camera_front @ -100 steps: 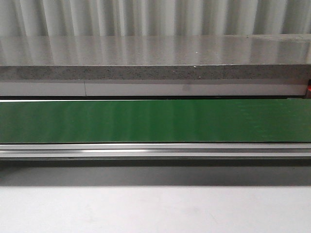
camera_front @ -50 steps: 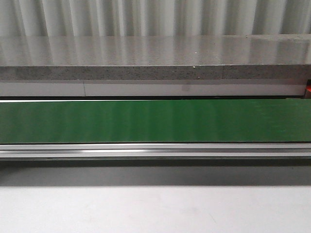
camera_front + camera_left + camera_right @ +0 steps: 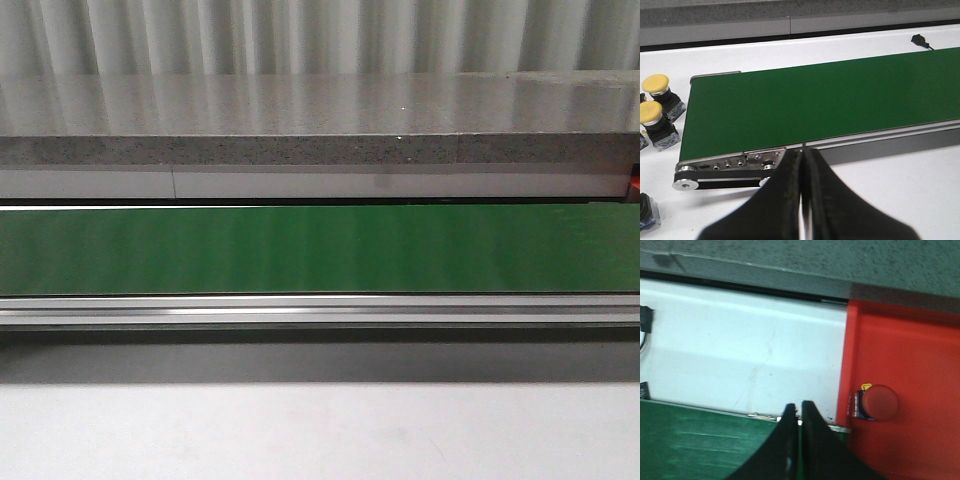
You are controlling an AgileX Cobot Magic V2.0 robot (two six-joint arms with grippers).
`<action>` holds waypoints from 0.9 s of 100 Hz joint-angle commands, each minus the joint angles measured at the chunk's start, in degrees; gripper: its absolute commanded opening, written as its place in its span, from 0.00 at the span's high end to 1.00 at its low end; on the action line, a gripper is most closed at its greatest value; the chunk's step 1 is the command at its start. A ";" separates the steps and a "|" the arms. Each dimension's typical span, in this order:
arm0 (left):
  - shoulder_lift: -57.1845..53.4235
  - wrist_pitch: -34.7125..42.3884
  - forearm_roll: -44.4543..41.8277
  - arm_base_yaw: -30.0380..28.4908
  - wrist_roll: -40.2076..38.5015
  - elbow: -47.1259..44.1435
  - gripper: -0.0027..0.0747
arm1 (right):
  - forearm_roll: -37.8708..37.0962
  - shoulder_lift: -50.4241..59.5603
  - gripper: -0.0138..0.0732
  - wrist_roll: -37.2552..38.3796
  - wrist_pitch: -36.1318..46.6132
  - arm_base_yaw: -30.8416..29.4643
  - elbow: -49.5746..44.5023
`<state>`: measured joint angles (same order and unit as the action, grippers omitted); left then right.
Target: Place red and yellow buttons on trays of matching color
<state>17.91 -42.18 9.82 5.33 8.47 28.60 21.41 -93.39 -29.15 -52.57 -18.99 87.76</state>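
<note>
Across the front view, a green conveyor belt (image 3: 320, 250) runs the full width of the frame, with its aluminium side rail (image 3: 320, 310) along the near edge and white bench (image 3: 320, 430) surface in front of it. Behind the belt stands a speckled grey stone ledge (image 3: 300, 150) backed by a corrugated wall (image 3: 300, 35). Neither arm shows in this view, and a sliver of red (image 3: 634, 186) is just visible at the far right edge (too little to identify from here).

From the left wrist camera, the left gripper (image 3: 802, 165) has its black fingers (image 3: 785, 195) pressed together with only a hairline seam between them and nothing held. It hangs over the bench just beside the end of the belt (image 3: 830, 105), near the roller bracket (image 3: 730, 167). Two yellow buttons (image 3: 655, 82) (image 3: 650, 112) stand upright on the bench off the end of the belt, close to one another. A dark-topped part (image 3: 646, 210) lies near the frame corner, only partly in view.

From the right wrist camera, the right gripper (image 3: 800, 412) likewise has its fingers (image 3: 815, 450) closed against each other, empty, over the edge of the belt (image 3: 700, 445). Beside it lies the red tray (image 3: 910, 340), and a red button (image 3: 880, 402) rests inside the tray close to the wall nearest the fingers.
</note>
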 commanded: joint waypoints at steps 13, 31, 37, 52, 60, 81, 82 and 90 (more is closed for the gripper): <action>0.46 3.80 0.92 0.53 0.01 1.48 0.99 | 1.93 10.62 0.91 -0.06 2.60 4.52 -2.98; 0.46 3.80 0.92 0.53 0.01 1.48 0.99 | 2.24 17.57 0.91 1.14 8.23 8.33 -10.11; 0.46 3.80 0.92 0.53 0.01 1.48 0.99 | 2.24 20.25 0.91 1.72 10.02 9.67 -12.72; 0.46 3.80 0.92 0.53 0.01 1.48 0.99 | 2.24 26.90 0.91 2.13 14.50 12.21 -20.69; 0.46 3.80 0.92 0.53 0.01 1.48 0.99 | 2.24 30.98 0.91 2.66 16.86 12.79 -24.96; 0.46 3.80 0.92 0.53 0.01 1.48 0.99 | 2.24 41.26 0.91 2.50 21.78 13.04 -35.88; 0.46 3.80 0.92 0.53 0.01 1.48 0.99 | 2.24 41.62 0.91 2.43 21.84 13.04 -36.51; 0.46 3.80 0.92 0.53 0.01 1.48 0.99 | 2.24 45.59 0.91 2.44 22.23 13.04 -39.86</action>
<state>17.91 -42.18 9.82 5.33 8.47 28.60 22.30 -52.27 -26.74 -35.05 -6.11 49.55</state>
